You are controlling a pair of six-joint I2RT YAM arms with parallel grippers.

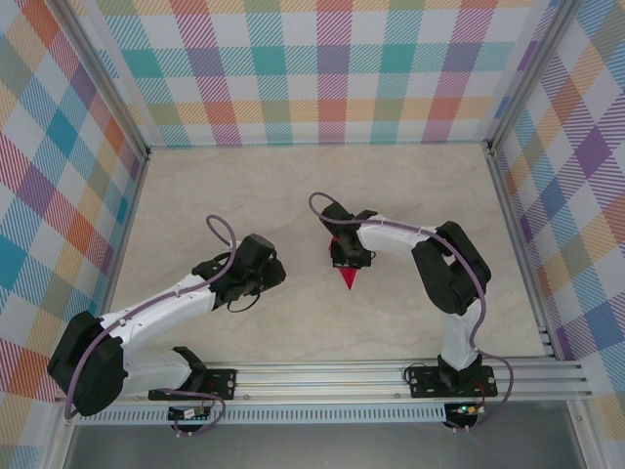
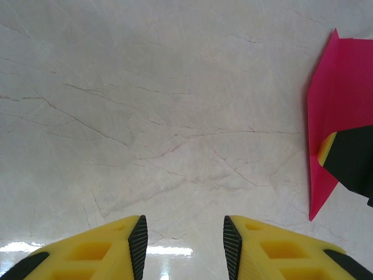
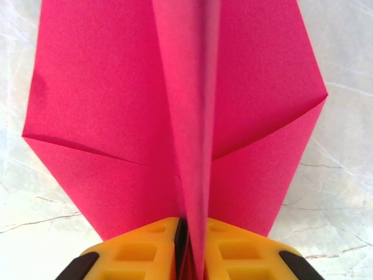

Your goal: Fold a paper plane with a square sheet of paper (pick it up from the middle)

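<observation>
The magenta-pink paper plane [image 1: 348, 279] lies near the middle of the table with its point toward the arm bases. In the right wrist view it [image 3: 105, 105] spreads two flat wings with a raised centre crease. My right gripper [image 3: 193, 252] stands over it [image 1: 350, 256], its yellow fingers pinched close on that centre crease. My left gripper [image 1: 274, 275] is to the left of the plane, open, with bare table between its fingers [image 2: 185, 245]. The plane's edge [image 2: 335, 99] and a right finger [image 2: 349, 157] show at the right of the left wrist view.
The pale marble-look tabletop [image 1: 244, 195] is bounded by checked walls [image 1: 322, 68] at the back and sides. A metal rail [image 1: 332, 376] carries both arm bases at the near edge.
</observation>
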